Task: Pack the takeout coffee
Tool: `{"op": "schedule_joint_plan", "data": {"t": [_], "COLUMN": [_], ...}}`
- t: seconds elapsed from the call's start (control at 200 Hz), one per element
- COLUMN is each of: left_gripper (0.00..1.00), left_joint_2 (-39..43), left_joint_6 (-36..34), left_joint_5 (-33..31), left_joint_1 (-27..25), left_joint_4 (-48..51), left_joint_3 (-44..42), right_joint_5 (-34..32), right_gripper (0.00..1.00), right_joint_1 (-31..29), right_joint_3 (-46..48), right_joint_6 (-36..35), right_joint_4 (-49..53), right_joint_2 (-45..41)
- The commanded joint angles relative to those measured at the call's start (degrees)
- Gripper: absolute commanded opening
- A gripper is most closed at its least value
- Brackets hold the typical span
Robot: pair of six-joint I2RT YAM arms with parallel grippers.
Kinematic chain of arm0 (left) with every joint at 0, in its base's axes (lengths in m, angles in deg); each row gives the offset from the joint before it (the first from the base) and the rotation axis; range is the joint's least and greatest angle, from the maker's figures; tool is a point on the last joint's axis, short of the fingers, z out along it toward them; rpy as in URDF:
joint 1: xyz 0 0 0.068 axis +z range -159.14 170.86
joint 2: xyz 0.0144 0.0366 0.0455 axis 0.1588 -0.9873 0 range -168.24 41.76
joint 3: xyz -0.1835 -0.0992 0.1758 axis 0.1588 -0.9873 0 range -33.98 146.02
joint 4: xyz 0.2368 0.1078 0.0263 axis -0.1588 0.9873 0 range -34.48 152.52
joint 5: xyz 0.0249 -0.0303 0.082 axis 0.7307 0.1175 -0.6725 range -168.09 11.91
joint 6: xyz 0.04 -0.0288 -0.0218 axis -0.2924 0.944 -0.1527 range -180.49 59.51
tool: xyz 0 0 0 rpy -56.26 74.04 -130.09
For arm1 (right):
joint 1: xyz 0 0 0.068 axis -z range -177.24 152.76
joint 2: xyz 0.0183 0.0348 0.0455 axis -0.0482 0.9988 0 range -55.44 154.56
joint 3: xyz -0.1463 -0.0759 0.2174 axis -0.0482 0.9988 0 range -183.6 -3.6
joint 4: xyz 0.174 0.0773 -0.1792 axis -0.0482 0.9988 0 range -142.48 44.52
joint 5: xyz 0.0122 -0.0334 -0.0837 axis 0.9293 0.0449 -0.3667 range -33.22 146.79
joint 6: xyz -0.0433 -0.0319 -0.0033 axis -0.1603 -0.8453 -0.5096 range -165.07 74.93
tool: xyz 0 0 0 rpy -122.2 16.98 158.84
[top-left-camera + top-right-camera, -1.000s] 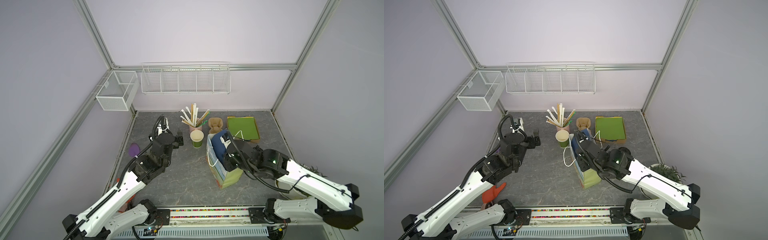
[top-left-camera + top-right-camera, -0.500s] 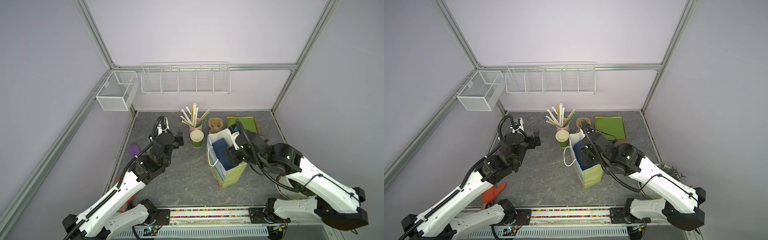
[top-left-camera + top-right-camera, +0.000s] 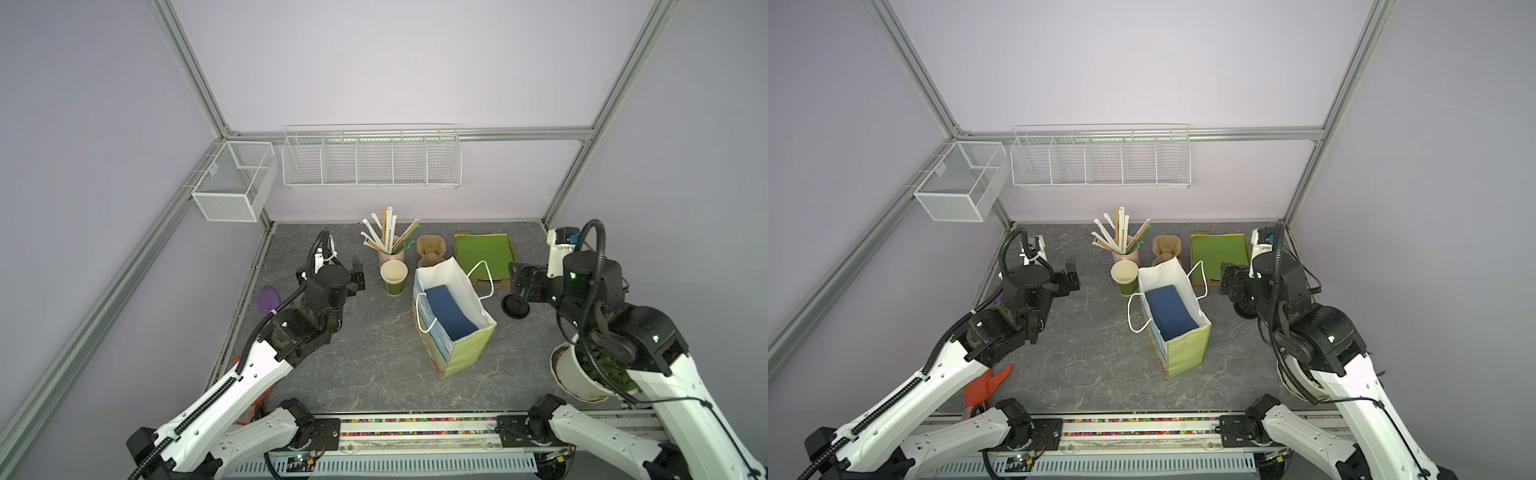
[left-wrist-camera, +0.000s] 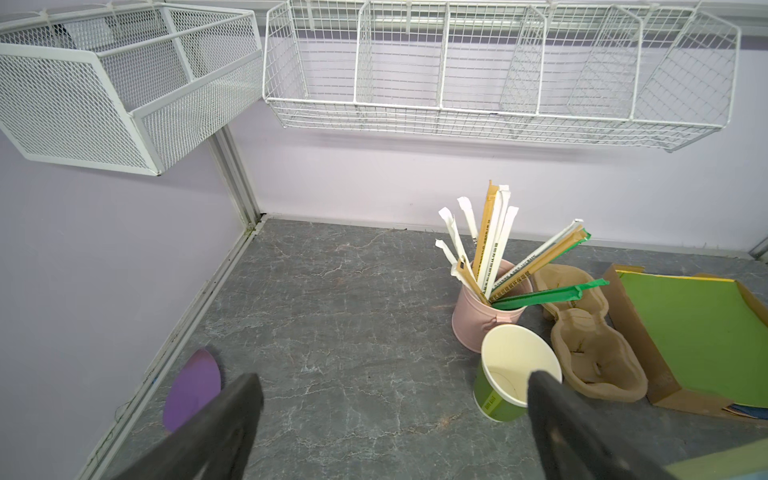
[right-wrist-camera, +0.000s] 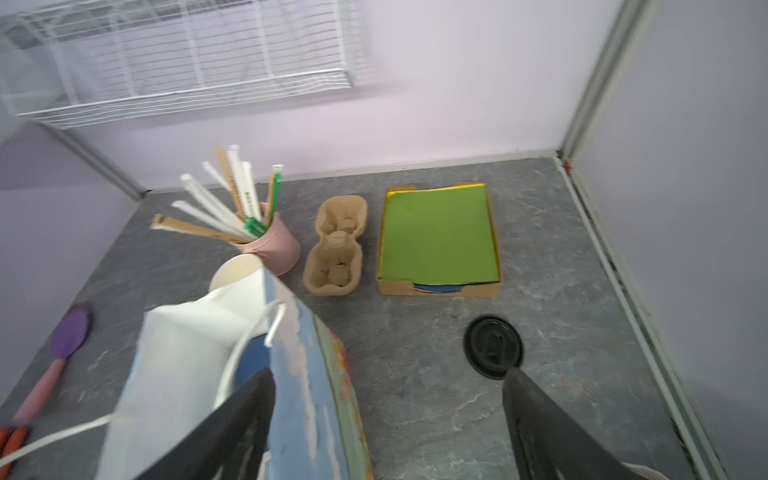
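We found no black coffee cup in any view. The nearest candidate was a dark blue shape [image 3: 449, 309] lying inside the paper bag [image 3: 465, 353], and we could not tell whether it was the cup. The bag stood open near the middle of the table [image 3: 374, 374], and the shape's long side ran from the back edge toward the front right corner. The right claw [image 5: 390, 372] hung spread and empty between the bag and the right edge, near a black lid [image 3: 515, 308]. The left claw [image 4: 395, 376], also spread and empty, sat to the left of a green cup [image 3: 393, 278]. We judged the right arm nearer.
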Motion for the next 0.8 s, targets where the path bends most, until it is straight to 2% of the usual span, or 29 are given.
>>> {"op": "schedule_joint_plan", "data": {"t": [0.0, 0.105, 0.21, 0.31, 0.39, 0.44, 0.51, 0.585, 0.67, 0.735, 0.795], "left_gripper": [0.99, 0.99, 0.99, 0.99, 0.99, 0.99, 0.99, 0.99, 0.99, 0.99, 0.99], "left_joint_2": [-1.8, -1.4, -1.4, -2.3, -2.4, -2.2, -1.3, 0.1, 0.8, 0.1, -1.1], "left_joint_6": [5.8, 10.2, 11.2, 12.6, 13.8, 14.3, 13.2, 11.3, 8.8, 7.2, 6.6], "left_joint_5": [1.5, 8.1, 6.9, 5.7, 4.2, 3.4, 0.6, -1.0, -1.0, -1.1, -0.6], "left_joint_1": [4.7, 14.0, 18.4, 21.7, 22.8, 23.1, 23.2, 23.3, 24.2, 24.8, 25.6], "left_joint_4": [7.0, 8.6, 8.4, 8.7, 6.5, 4.2, -0.6, -6.2, -10.7, -12.3, -13.3], "left_joint_3": [3.2, 1.7, -0.2, -2.2, -5.4, -8.0, -12.6, -17.3, -20.5, -21.3, -21.5], "right_joint_5": [0.4, 3.3, 3.9, 0.1, -0.4, -3.2, -5.4, -1.8, -5.3, -6.4, -4.5], "right_gripper": [0.89, 0.89, 0.88, 0.89, 0.89, 0.89, 0.89, 0.89, 0.89, 0.89, 0.89], "right_joint_1": [7.5, 15.4, 19.6, 20.8, 20.9, 20.8, 21.2, 21.3, 21.6, 21.7, 21.8], "right_joint_3": [4.0, 11.0, 18.6, 23.8, 27.9, 28.4, 30.4, 35.5, 40.1, 44.9, 48.5], "right_joint_6": [2.3, 4.2, 4.1, 5.5, 0.4, -1.5, -1.3, -3.7, -2.5, -6.1, -9.8], "right_joint_4": [-4.2, -12.2, -21.5, -27.1, -33.3, -35.2, -36.1, -44.2, -50.8, -58.9, -66.3], "right_joint_2": [-0.7, -1.3, 0.0, 4.0, 8.9, 13.0, 17.2, 17.6, 16.8, 15.5, 15.2]}}
